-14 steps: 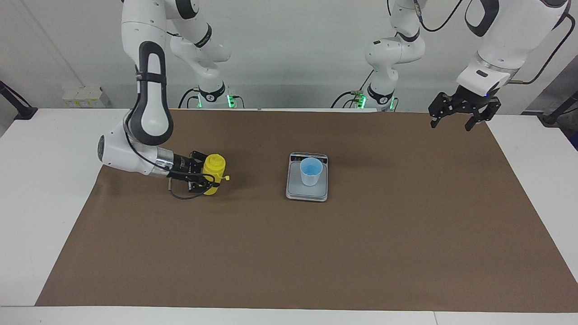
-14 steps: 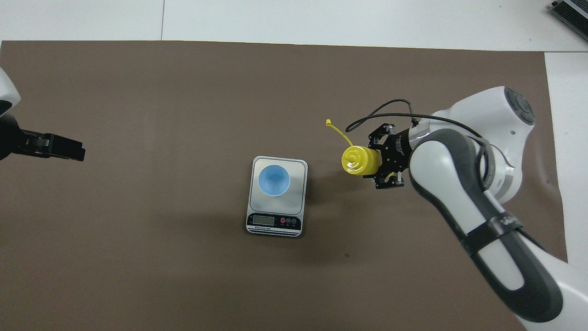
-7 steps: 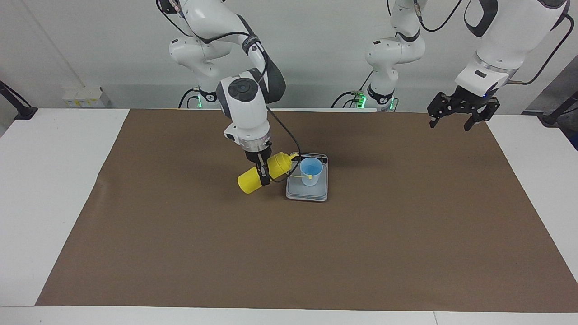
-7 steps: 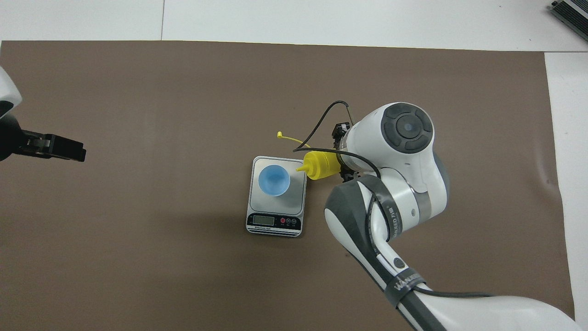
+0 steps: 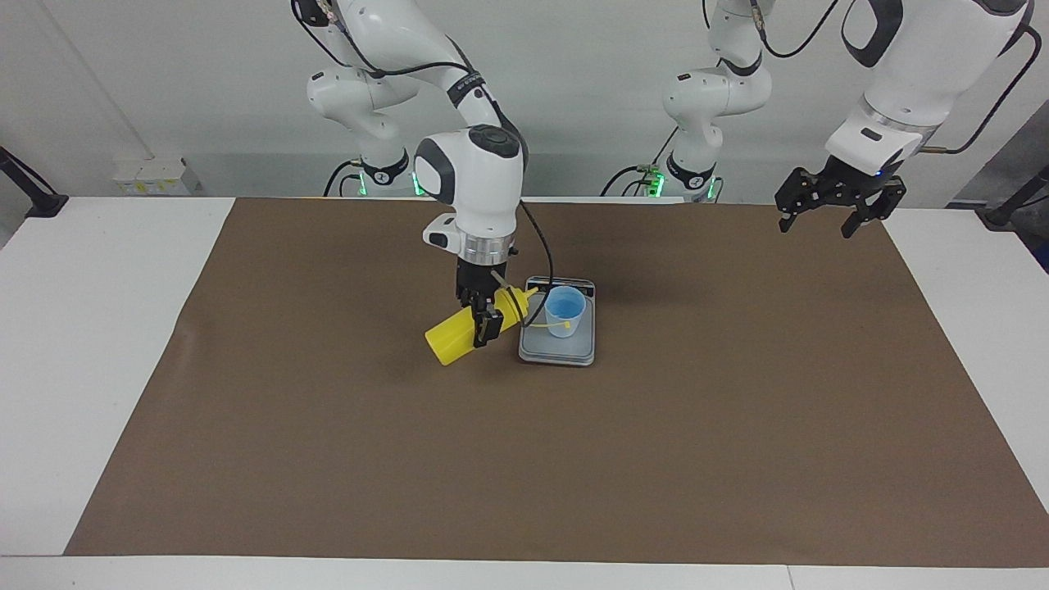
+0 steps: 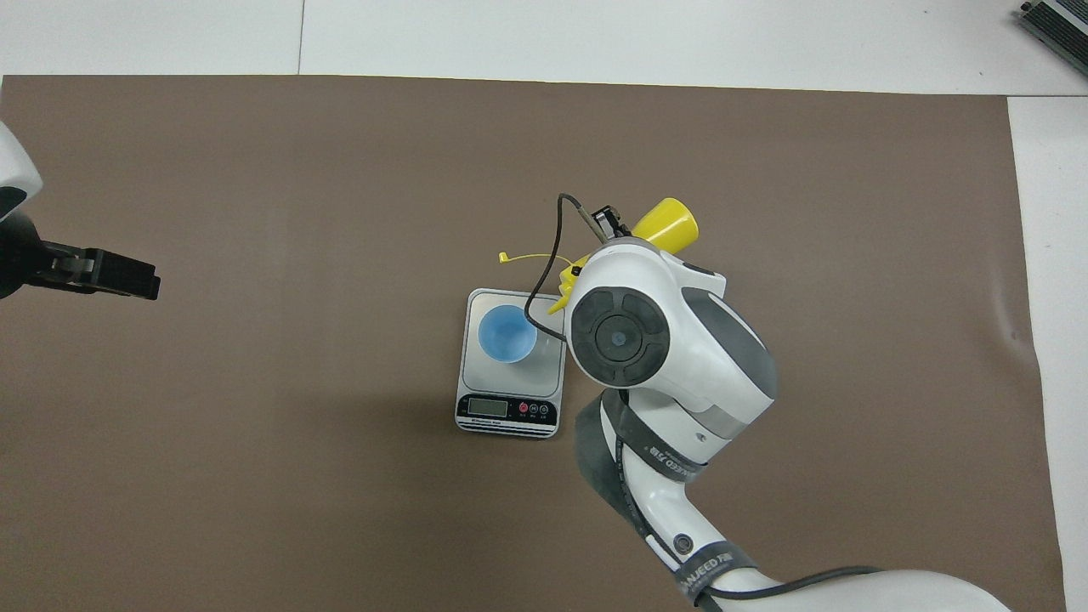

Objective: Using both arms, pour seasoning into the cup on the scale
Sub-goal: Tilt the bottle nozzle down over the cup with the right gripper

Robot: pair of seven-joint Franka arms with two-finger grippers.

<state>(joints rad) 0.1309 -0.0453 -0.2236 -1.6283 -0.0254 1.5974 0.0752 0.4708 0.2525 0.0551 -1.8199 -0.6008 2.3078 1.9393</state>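
Observation:
My right gripper [image 5: 485, 319] is shut on the seasoning [image 5: 449, 341], a yellow squeeze bottle held tilted in the air. Its nozzle points at the rim of the cup [image 5: 565, 312] from the right arm's end of the table. The bottle's tethered strap hangs across the cup's side. The light-blue cup stands on the grey scale [image 5: 557, 352]. In the overhead view the right wrist covers most of the seasoning [image 6: 669, 224]; only its base and nozzle show beside the cup [image 6: 507, 333] on the scale [image 6: 544, 378]. My left gripper [image 5: 819, 224] waits open, raised over the mat at the left arm's end.
A brown mat [image 5: 524, 459] covers most of the white table [image 5: 82, 344]. Small white boxes [image 5: 156, 175] sit at the table's edge near the right arm's base. A dark device [image 6: 1054, 24] lies at the table's corner farthest from the robots.
The right arm has lifted the seasoning off the mat, carried it to the scale and tipped it toward the cup; in the last half second the wrist turned further. The left arm stayed still.

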